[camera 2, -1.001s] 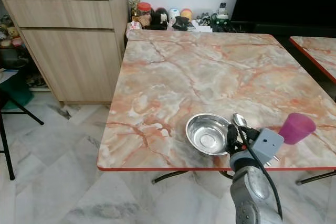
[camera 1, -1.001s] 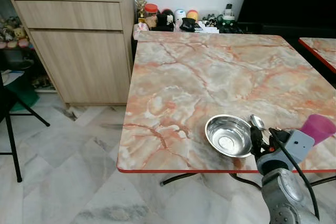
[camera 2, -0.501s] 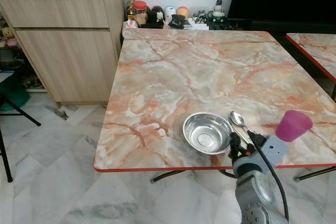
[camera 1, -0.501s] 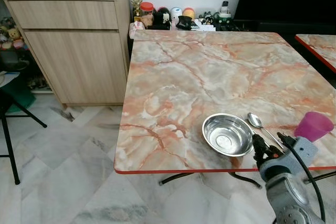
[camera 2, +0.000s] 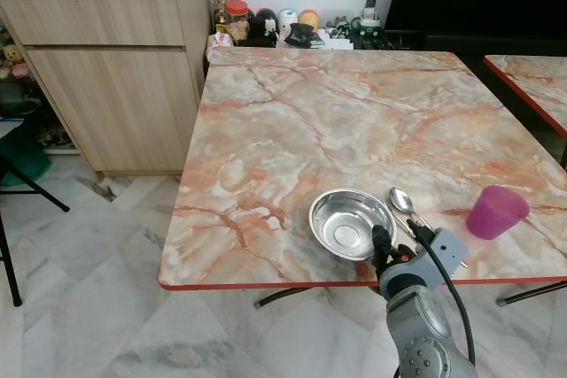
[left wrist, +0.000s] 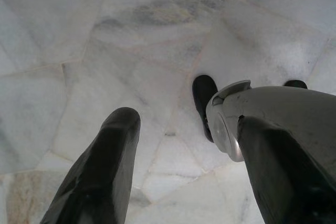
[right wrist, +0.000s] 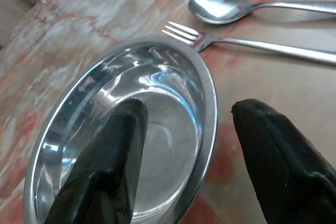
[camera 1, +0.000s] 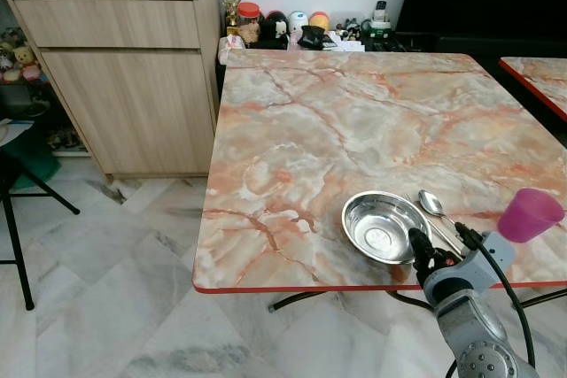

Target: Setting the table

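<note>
A steel bowl point(camera 1: 383, 226) stands near the front right edge of the marble table point(camera 1: 354, 112). To its right lie a spoon point(camera 1: 432, 204) and a fork point(right wrist: 252, 44), side by side. Further right stands a purple cup point(camera 1: 530, 215). My right gripper point(camera 1: 416, 250) is open at the bowl's near right rim. In the right wrist view one finger point(right wrist: 110, 166) hangs over the bowl's inside and the other point(right wrist: 283, 161) over the table outside it, neither gripping anything. My left gripper point(left wrist: 186, 124) hangs open above the floor tiles.
A wooden cabinet point(camera 1: 124, 68) stands left of the table, with small jars and figures point(camera 1: 301, 28) behind the table's far edge. A second marble table point(camera 1: 540, 77) is at the right. A black folding chair point(camera 1: 18, 192) stands at the far left on the tiled floor.
My right gripper has drawn back from the spoon's handle and shifted left to the bowl's near rim. The spoon still lies partly hidden on the table.
</note>
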Robot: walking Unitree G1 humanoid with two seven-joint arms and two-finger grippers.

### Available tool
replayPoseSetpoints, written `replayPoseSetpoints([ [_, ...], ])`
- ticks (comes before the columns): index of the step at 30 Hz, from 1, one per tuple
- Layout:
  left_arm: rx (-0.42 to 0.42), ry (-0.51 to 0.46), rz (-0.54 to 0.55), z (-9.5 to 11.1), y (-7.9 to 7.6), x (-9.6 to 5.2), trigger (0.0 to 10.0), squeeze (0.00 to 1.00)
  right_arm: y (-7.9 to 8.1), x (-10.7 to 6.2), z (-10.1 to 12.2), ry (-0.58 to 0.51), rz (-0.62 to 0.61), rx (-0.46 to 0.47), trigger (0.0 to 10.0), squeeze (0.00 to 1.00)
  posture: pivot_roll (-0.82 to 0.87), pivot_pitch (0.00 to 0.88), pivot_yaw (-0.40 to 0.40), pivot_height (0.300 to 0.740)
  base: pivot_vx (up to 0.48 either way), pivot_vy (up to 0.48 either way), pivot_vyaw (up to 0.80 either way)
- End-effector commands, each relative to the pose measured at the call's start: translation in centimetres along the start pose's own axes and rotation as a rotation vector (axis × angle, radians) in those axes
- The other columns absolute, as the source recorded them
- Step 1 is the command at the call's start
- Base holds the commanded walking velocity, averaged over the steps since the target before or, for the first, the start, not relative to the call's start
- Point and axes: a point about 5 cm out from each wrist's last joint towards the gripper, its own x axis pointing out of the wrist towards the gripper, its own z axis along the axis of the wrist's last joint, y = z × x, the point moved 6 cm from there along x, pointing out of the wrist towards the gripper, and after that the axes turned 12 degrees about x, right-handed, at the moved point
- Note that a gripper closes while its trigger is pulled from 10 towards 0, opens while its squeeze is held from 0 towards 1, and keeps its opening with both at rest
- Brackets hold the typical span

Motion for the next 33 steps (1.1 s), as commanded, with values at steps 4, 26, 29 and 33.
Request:
replayPoseSetpoints([
  [4,-0.015,0.038,-0.011,-1.2,-0.3,-0.2,10.0,0.00,-0.3,0.2,-0.9,0.034,-0.007,0.027,10.0,0.00,0.03,0.125,-0.059,0.740,0.000,0.000,0.00],
  [26,-0.017,0.040,-0.013,-1.3,-0.5,-0.2,10.0,0.00,-0.8,0.7,-1.6,0.063,-0.020,0.018,10.0,0.00,0.03,0.127,-0.062,0.740,0.000,0.000,0.00],
  [29,-0.018,0.040,-0.013,-1.2,-0.5,-0.2,10.0,0.00,-0.7,0.8,-1.6,0.061,-0.019,0.020,10.0,0.00,0.03,0.127,-0.063,0.740,0.000,0.000,0.00],
  [33,-0.019,0.042,-0.011,-1.3,-0.5,-0.2,10.0,0.00,-0.8,0.8,-1.7,0.066,-0.020,0.018,3.1,0.00,0.03,0.128,-0.064,0.740,0.000,0.000,0.00],
])
